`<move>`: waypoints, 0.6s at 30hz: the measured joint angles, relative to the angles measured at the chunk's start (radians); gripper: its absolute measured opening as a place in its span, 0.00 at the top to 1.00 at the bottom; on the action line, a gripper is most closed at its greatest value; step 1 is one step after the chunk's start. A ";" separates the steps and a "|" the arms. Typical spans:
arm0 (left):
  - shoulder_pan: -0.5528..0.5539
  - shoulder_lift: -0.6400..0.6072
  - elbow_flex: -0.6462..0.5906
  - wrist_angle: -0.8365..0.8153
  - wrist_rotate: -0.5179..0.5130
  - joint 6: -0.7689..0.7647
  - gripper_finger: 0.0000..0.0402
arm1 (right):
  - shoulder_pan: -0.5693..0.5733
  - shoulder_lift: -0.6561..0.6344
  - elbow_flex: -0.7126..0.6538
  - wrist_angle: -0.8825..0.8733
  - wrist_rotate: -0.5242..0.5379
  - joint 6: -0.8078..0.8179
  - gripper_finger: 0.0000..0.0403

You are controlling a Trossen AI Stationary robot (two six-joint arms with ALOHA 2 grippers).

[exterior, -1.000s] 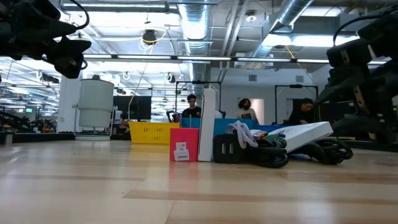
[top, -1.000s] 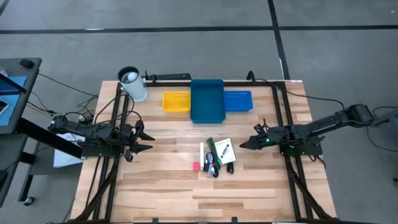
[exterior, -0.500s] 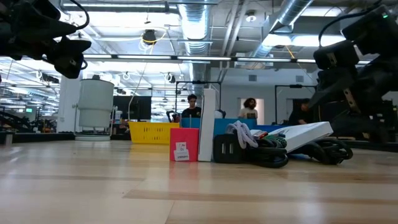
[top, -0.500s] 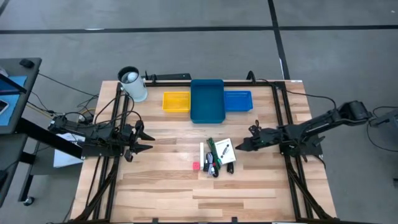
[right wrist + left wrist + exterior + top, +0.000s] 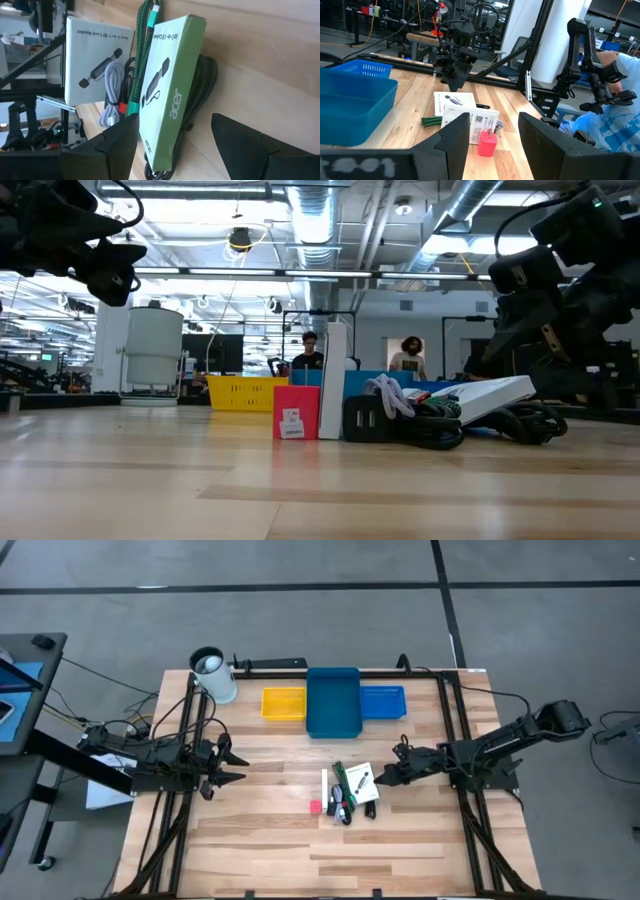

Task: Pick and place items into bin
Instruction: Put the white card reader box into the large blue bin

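The items lie in one pile (image 5: 346, 792) at the table's middle. It holds two white printed boxes, one with green sides (image 5: 170, 95) resting on a coiled black cable (image 5: 202, 80) and one standing on edge, plus a green braided cable (image 5: 146, 35), a grey cable (image 5: 112, 95) and a pink cube (image 5: 316, 807). My right gripper (image 5: 380, 778) is open just right of the pile, its fingers on either side of the green-sided box's end (image 5: 172, 125), apart from it. My left gripper (image 5: 238, 766) waits open at the table's left.
A large blue bin (image 5: 332, 700) stands at the far edge between a yellow bin (image 5: 284, 702) and a small blue bin (image 5: 383, 701). A white cylinder (image 5: 213, 675) is at the far left corner. Bare wood lies in front of the pile. People show beyond the table (image 5: 408, 356).
My right gripper has moved toward the table's left, closing in on the pile of items, and stayed open. The items and the left arm have kept still.
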 joint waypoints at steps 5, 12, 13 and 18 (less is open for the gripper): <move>0.000 0.000 0.000 0.000 0.000 0.000 0.60 | 0.000 0.043 0.024 0.001 -0.008 0.000 0.39; 0.000 0.000 0.000 0.000 0.000 0.000 0.60 | 0.000 0.075 0.053 0.000 -0.010 0.000 0.39; 0.000 0.000 0.000 0.000 0.000 0.000 0.60 | 0.000 0.076 0.057 0.000 -0.010 0.000 0.39; 0.000 0.000 0.000 0.000 0.000 0.000 0.60 | -0.001 0.077 0.066 0.000 -0.010 0.000 0.39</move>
